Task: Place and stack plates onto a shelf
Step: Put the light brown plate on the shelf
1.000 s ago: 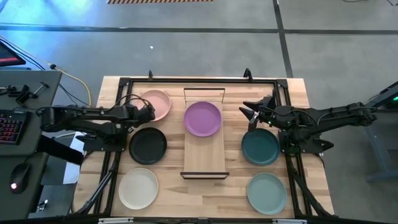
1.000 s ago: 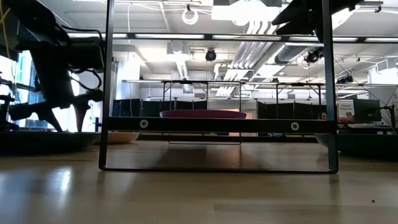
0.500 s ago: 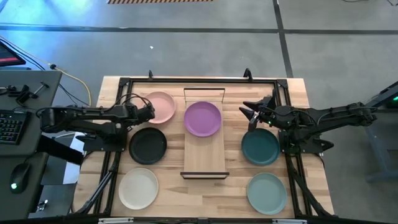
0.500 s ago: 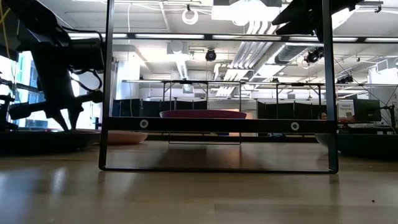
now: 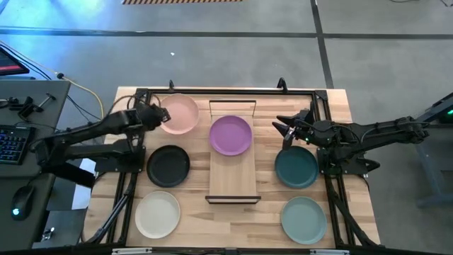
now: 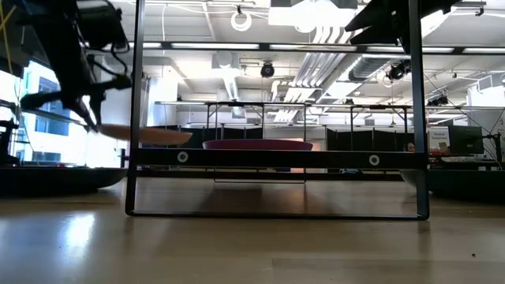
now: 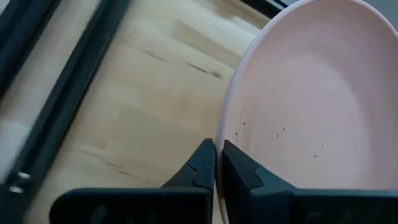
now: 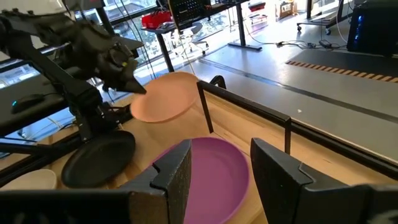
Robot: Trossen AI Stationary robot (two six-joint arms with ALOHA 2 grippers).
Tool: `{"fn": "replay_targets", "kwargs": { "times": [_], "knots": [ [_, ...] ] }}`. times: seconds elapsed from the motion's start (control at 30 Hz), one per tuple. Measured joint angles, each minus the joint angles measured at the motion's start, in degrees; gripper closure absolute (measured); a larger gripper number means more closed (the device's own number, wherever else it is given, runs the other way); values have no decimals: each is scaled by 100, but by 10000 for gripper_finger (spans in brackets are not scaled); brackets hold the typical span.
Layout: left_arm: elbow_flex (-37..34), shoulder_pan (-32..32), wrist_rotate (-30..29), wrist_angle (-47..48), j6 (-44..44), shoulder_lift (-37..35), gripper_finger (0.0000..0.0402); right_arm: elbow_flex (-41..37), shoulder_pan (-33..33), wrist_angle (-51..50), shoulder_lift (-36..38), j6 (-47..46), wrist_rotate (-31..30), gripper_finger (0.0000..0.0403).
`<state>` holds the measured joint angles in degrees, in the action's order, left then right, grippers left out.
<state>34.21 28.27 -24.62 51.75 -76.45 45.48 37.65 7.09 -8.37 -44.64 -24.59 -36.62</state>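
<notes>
The pink plate (image 5: 180,114) hangs above the table's far left part, with my left gripper (image 5: 157,116) shut on its left rim. In the low view the pink plate (image 6: 150,135) floats clear of the table. The purple plate (image 5: 231,134) lies on the far half of the shelf (image 5: 232,177). The black plate (image 5: 168,165), cream plate (image 5: 157,214), dark teal plate (image 5: 296,168) and pale green plate (image 5: 304,218) rest flat on the table. My right gripper (image 5: 284,131) stands open over the teal plate's far edge, touching nothing. My left gripper pinches the pink plate's raised rim (image 7: 219,134) on its left side, one finger (image 7: 202,165) outside the rim and the other finger (image 7: 239,168) inside. The fingers come from the table's left, slanting down. The plate is lifted clear and nearly level.
A black metal frame (image 5: 226,92) runs around the table's far edge and sides. The shelf's wire legs (image 6: 134,110) stand upright in the low view. A keyboard and mouse (image 5: 14,145) lie on a desk left of the table.
My left gripper has shut on the pink plate's left rim, then gone up and a little toward the far edge. The pink plate, which lay on the table, is now lifted clear.
</notes>
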Motion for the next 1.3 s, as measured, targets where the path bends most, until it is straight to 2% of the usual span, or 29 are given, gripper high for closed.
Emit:
{"fn": "replay_targets", "kwargs": {
  "times": [0.23,0.33,0.43,0.57,0.7,0.87,1.1,1.3],
  "knots": [
    [1277,-19,1317,1506,2006,-84,401,0,0,1,0,-104,0,257],
    [1669,-170,1721,1640,2334,-76,401,0,0,1,0,-99,0,257],
    [1871,-478,1968,1374,2353,65,401,0,0,1,0,-93,0,257],
    [1915,-1153,1991,807,2178,600,401,0,0,3,0,-106,0,257],
    [1915,-1910,1973,-183,2123,1441,401,0,0,4,0,-107,0,257],
    [1915,-2553,1965,-1611,2120,2345,401,0,0,6,0,-252,0,257],
    [1915,-2969,2238,-2297,2009,3228,401,0,0,6,0,-248,0,257],
    [1915,-3144,2237,-2604,1957,3722,402,2,0,6,2,-244,0,257]
  ]
}}
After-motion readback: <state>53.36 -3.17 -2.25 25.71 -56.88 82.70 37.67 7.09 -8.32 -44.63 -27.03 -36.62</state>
